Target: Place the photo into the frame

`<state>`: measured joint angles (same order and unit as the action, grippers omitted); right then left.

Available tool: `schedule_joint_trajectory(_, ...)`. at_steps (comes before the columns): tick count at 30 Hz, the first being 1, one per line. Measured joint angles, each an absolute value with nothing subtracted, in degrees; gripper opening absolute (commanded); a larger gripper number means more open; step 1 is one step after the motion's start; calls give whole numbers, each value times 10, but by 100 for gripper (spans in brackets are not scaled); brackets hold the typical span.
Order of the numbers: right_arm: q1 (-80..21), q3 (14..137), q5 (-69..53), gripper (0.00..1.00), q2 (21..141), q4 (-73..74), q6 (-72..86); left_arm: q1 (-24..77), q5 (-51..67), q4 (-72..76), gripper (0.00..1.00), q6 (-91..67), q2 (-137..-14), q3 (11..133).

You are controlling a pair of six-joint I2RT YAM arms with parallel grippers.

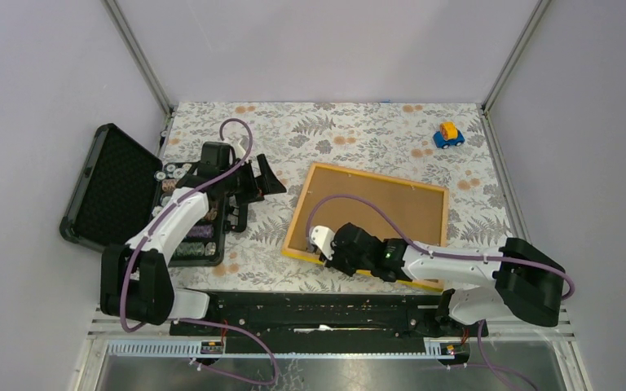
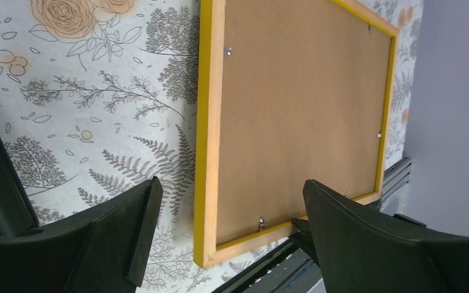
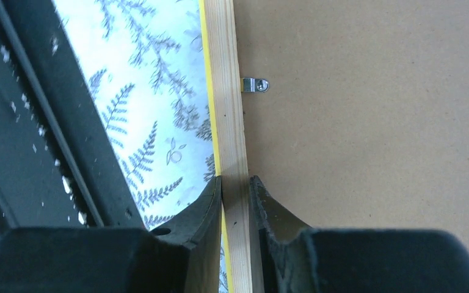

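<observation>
Right claw (image 3: 235, 183) is nipped shut across the near wooden rail of the frame (image 3: 227, 91), which lies face down on the table (image 1: 359, 130), brown backing sheet (image 3: 372, 122) in it. Judged best: keep the pinch square and lift slowly, so the far edge pivots rather than slides. Left claw (image 2: 232, 186) hangs wide open, empty; the right wrist view shows the pinch and a turn clip (image 3: 255, 85), and the photo appears in no view.

Yellow frame (image 2: 206, 122) back-up on floral cloth (image 2: 85, 122), left end effector (image 2: 232, 190) spread wide
</observation>
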<state>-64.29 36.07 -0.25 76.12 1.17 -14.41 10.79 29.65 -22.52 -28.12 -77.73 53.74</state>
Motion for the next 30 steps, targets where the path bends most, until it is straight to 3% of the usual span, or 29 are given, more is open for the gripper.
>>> schedule_joint_trajectory(9,-637,418,67,0,797,-4,-70,108,298,-233,93,-405,-668,515)
schedule_joint_trajectory(17,-637,451,110,0,823,-8,-29,108,300,-225,94,-561,-563,370)
schedule_joint_trajectory(23,-637,471,137,0,828,-8,-20,140,314,-100,95,-660,-537,265)
schedule_joint_trajectory(30,-636,496,164,0,836,-23,0,221,295,92,87,-754,-583,195)
